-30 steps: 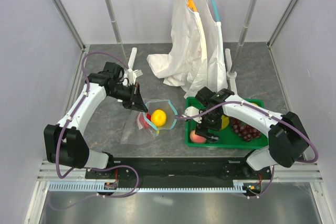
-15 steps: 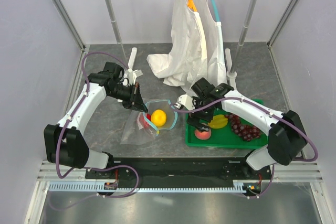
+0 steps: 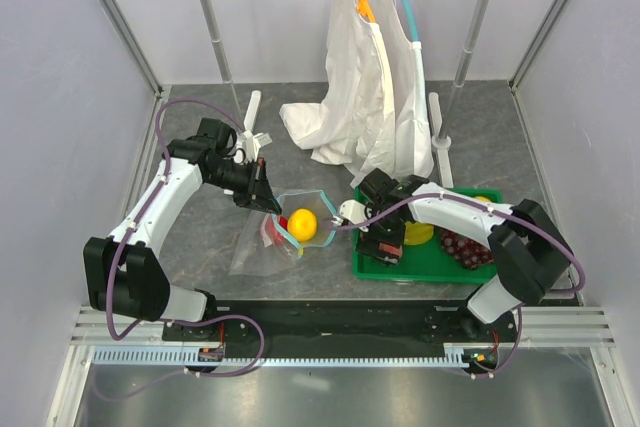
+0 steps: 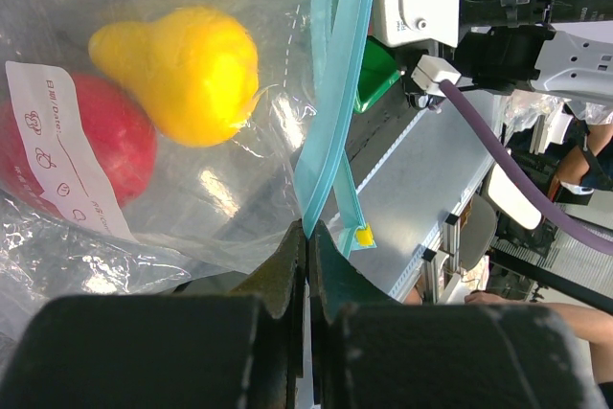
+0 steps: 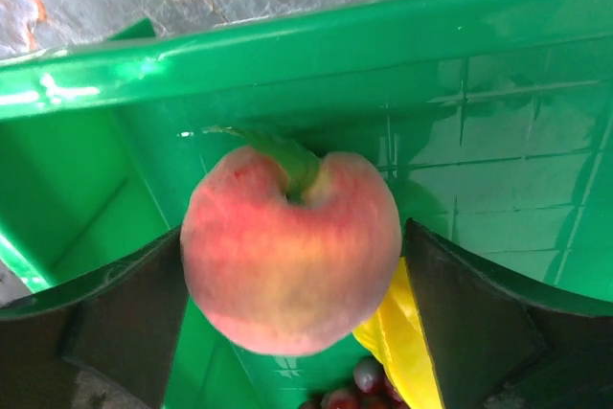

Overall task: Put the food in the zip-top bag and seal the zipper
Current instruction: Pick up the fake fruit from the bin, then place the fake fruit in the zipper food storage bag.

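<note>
The right pincer (image 5: 292,318) straddles the peach (image 5: 287,256) in the green tray (image 5: 287,45), its fingers (image 5: 124,323) spread at the fruit's flanks (whether they press it yet I cannot tell). The zip-top bag (image 3: 250,252) lies on the surface to that arm's left, mouth towards the tray. Its zipper (image 4: 330,112) is pinched in the closed left pincer (image 4: 308,251). The yellow piece (image 4: 187,69) and red one (image 4: 86,155) sit inside, so the carry likely runs leftward.

Pink-orange peach (image 5: 290,256) in green tray (image 5: 498,93), between the right tool's (image 5: 292,308) two dark fingers (image 5: 115,323).
</note>
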